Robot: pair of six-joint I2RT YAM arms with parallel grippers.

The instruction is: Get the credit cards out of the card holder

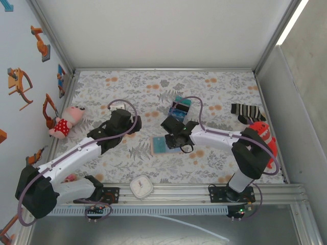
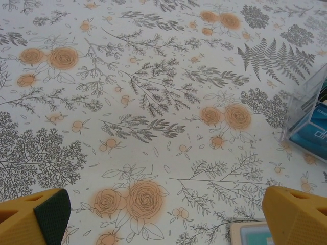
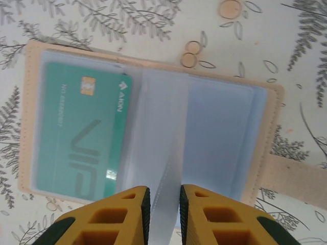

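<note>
Tan card holder (image 3: pixel 214 127) lies open under right hand (image 3: pixel 164 191), fingers apart around its clear middle sleeve (image 3: pixel 162 148); left hand (image 2: pixel 163 199) wide open.

Tan card holder (image 3: pixel 219 127) — teal credit card (image 3: pixel 82 138).

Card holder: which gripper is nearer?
Right. The right gripper is over the open card holder, fingers flanking its clear sleeve; the left gripper hangs open over tablecloth to its left.
</note>
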